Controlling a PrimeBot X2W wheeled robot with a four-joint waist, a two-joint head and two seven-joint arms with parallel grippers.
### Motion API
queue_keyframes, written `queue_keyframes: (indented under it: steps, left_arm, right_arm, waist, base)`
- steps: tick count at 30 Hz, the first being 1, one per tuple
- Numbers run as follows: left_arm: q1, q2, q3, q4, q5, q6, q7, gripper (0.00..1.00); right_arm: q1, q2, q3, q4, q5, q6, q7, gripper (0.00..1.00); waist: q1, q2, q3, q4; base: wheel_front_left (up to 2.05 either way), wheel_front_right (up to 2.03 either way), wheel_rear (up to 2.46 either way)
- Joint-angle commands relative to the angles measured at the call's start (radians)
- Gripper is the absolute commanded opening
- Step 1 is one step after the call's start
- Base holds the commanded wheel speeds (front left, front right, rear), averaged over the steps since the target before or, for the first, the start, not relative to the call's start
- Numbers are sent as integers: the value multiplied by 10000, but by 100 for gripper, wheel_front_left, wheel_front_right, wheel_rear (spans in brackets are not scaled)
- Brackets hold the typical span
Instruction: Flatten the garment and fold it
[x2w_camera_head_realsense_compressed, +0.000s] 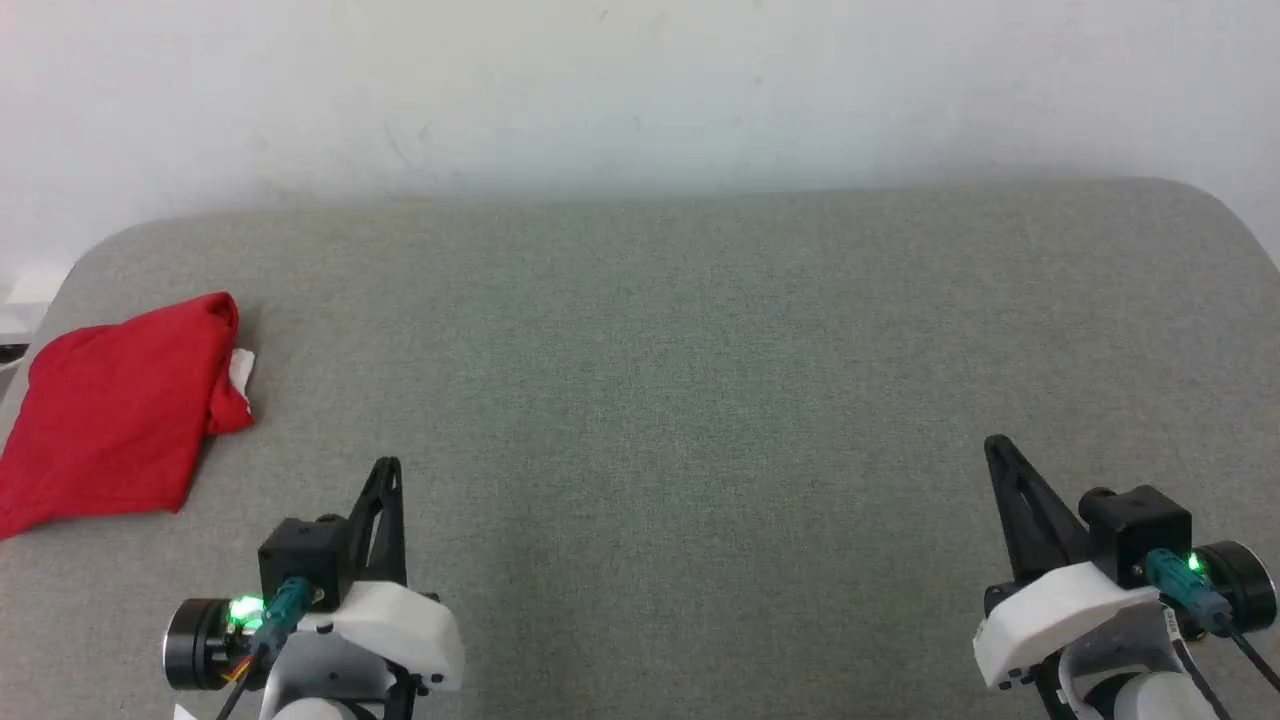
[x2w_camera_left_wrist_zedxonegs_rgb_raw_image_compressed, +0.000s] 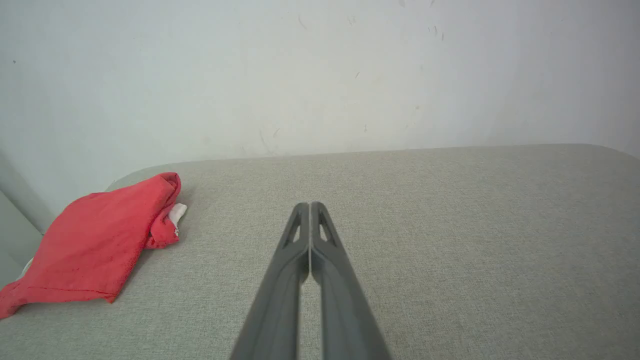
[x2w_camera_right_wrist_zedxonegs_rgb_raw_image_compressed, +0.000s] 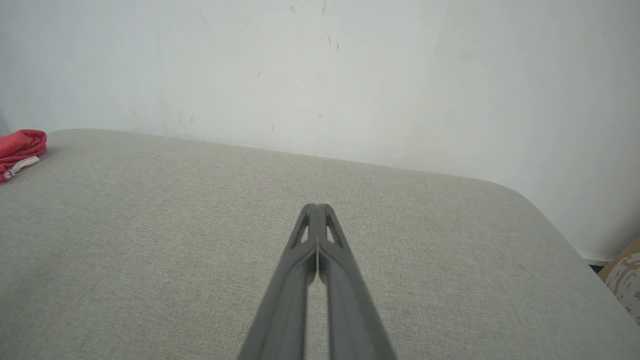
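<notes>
Hovering above the front edge of the surface (x2w_camera_head_realsense_compressed: 700, 350), we hold our left gripper (x2w_camera_head_realsense_compressed: 388, 470) and right gripper (x2w_camera_head_realsense_compressed: 997, 447) pinched together and empty, seemingly parked, as the garment (x2w_camera_head_realsense_compressed: 115, 410) lies bundled at the left edge, well apart

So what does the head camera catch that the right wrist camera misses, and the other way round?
Head view: the left gripper, shut, and most of the red garment, bunched at the left edge of the grey table. Right wrist view: a tan patterned thing beyond the table's corner. Both: the table, the white wall, the shut right gripper and some of the garment.
</notes>
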Motion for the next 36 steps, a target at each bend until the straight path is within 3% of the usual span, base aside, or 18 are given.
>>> queue_keyframes:
  steps: [1, 36]
  left_arm:
    - [-18, 35, 41, -58, 64, -81, 1, 0]
    - [-18, 35, 41, -58, 64, -81, 1, 0]
  right_arm:
    - [-59, 34, -1, -64, -74, -21, 5, 0]
    - [-59, 34, -1, -64, -74, -21, 5, 0]
  waist:
    - [0, -1, 0, 0]
    - [0, -1, 0, 0]
  base:
    - [0, 0, 0]
    - [0, 0, 0]
